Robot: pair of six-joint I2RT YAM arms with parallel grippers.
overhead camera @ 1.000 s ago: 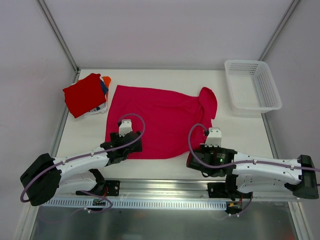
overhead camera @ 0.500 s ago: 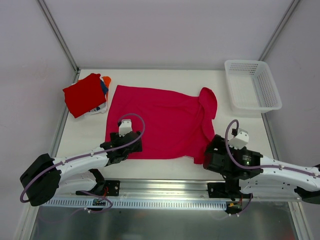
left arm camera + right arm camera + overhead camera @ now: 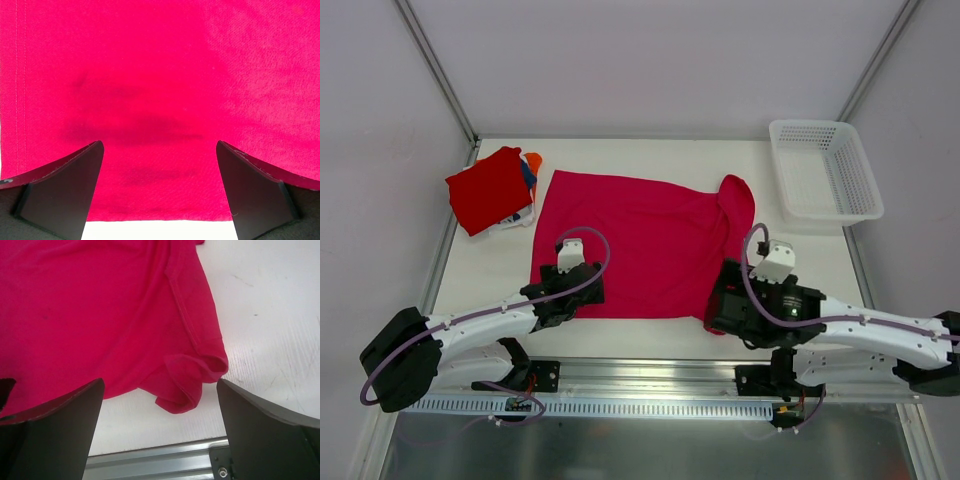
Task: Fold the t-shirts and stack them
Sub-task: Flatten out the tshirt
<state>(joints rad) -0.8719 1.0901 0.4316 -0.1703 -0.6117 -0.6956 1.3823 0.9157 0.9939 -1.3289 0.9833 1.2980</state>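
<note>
Pink t-shirt (image 3: pixel 640 240) lies spread, left gripper (image 3: pixel 159 145) and right gripper (image 3: pixel 160 382) both wide open, empty; pinching its curled corner (image 3: pixel 185 390) unsmoothed risks a skewed fold

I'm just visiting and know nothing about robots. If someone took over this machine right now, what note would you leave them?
Left claw: open, holding nothing, over the near left edge of the magenta-pink cloth t-shirt.
Right claw: open, holding nothing, by that shirt's bunched near right corner.
Things: the pink shirt lies spread on the white table, unfolded. A red folded t-shirt tops the small stack at far left, with orange, blue and white showing beneath. The white plastic mesh basket is at far right.
Done: the stack.
Left: smooth and fold the pink shirt, then add it to the stack.
</note>
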